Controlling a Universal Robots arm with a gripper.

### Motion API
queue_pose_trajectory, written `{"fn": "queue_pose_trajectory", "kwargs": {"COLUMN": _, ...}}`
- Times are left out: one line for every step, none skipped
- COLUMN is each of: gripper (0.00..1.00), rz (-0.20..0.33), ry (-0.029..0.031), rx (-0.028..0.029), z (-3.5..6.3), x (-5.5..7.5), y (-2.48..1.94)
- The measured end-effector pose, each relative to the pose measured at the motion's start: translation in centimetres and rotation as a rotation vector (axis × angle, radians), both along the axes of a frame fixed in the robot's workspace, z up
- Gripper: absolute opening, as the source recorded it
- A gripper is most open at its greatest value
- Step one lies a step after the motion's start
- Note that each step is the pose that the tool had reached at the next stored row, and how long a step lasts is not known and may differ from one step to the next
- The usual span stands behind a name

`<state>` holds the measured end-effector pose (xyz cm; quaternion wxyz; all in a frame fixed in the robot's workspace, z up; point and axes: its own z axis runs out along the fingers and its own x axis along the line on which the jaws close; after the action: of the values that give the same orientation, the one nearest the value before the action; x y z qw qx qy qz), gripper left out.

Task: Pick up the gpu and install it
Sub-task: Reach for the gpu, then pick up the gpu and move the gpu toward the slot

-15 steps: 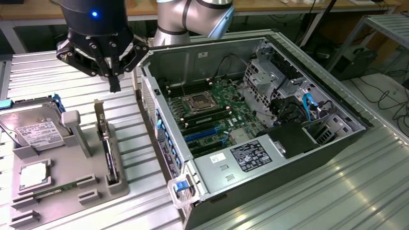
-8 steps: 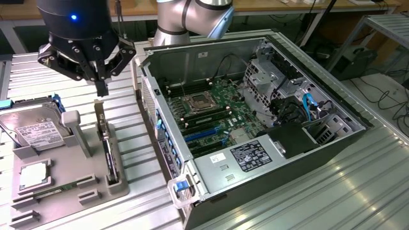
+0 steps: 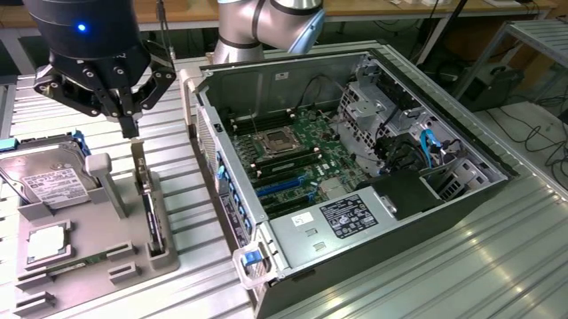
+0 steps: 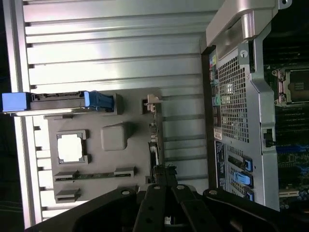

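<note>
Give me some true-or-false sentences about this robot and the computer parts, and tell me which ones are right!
1. The gpu is plugged into the computer. False: it stands on its edge in the gray holder beside the computer case.
2. The computer case is open, so its green motherboard shows. True.
3. The gripper is shut, just above one end of the gpu. True.
4. The gripper is carrying the hard drive. False: the hard drive rests on the gray holder, toward the exterior view's left.
</note>
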<state>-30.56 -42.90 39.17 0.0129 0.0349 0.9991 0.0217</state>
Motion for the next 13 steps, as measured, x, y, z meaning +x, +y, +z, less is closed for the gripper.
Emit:
{"fn": "queue_pose_trajectory", "kwargs": {"gripper": 0.11, "rz": 0.0, "ry": 0.0, "rx": 0.0, "z": -0.01, "x": -0.21, "y": -0.04}}
{"fn": "queue_pose_trajectory", "kwargs": {"gripper": 0.11, "rz": 0.0, "ry": -0.0001, "rx": 0.0, "z": -0.01, "x": -0.41, "y": -0.06}}
{"fn": "queue_pose_trajectory", "kwargs": {"gripper": 0.11, "rz": 0.001, "ry": -0.0001, "rx": 0.0, "z": -0.02, "x": -0.76, "y": -0.13}}
{"fn": "queue_pose_trajectory", "kwargs": {"gripper": 0.11, "rz": 0.001, "ry": -0.0001, "rx": 0.0001, "z": -0.02, "x": -0.84, "y": -0.14}}
{"fn": "queue_pose_trajectory", "kwargs": {"gripper": 0.11, "rz": 0.001, "ry": 0.0, "rx": 0.0001, "z": -0.02, "x": -0.84, "y": -0.14}}
{"fn": "queue_pose_trajectory", "kwargs": {"gripper": 0.11, "rz": 0.001, "ry": 0.0, "rx": 0.0, "z": -0.01, "x": -0.85, "y": -0.14}}
{"fn": "queue_pose_trajectory", "kwargs": {"gripper": 0.11, "rz": 0.001, "ry": 0.0, "rx": 0.0, "z": -0.02, "x": -0.85, "y": -0.14}}
{"fn": "queue_pose_trajectory", "kwargs": {"gripper": 0.11, "rz": 0.001, "ry": 0.0, "rx": 0.0001, "z": -0.02, "x": -0.85, "y": -0.14}}
{"fn": "queue_pose_trajectory", "kwargs": {"gripper": 0.11, "rz": 0.001, "ry": -0.0001, "rx": 0.0001, "z": -0.02, "x": -0.85, "y": -0.14}}
{"fn": "queue_pose_trajectory", "kwargs": {"gripper": 0.11, "rz": 0.001, "ry": -0.0001, "rx": 0.0, "z": -0.02, "x": -0.85, "y": -0.14}}
{"fn": "queue_pose_trajectory", "kwargs": {"gripper": 0.11, "rz": 0.001, "ry": 0.0, "rx": 0.0001, "z": -0.02, "x": -0.85, "y": -0.14}}
{"fn": "queue_pose_trajectory", "kwargs": {"gripper": 0.11, "rz": 0.001, "ry": -0.0001, "rx": 0.0001, "z": -0.02, "x": -0.85, "y": -0.14}}
{"fn": "queue_pose_trajectory", "kwargs": {"gripper": 0.11, "rz": 0.001, "ry": 0.0, "rx": 0.0, "z": -0.02, "x": -0.85, "y": -0.14}}
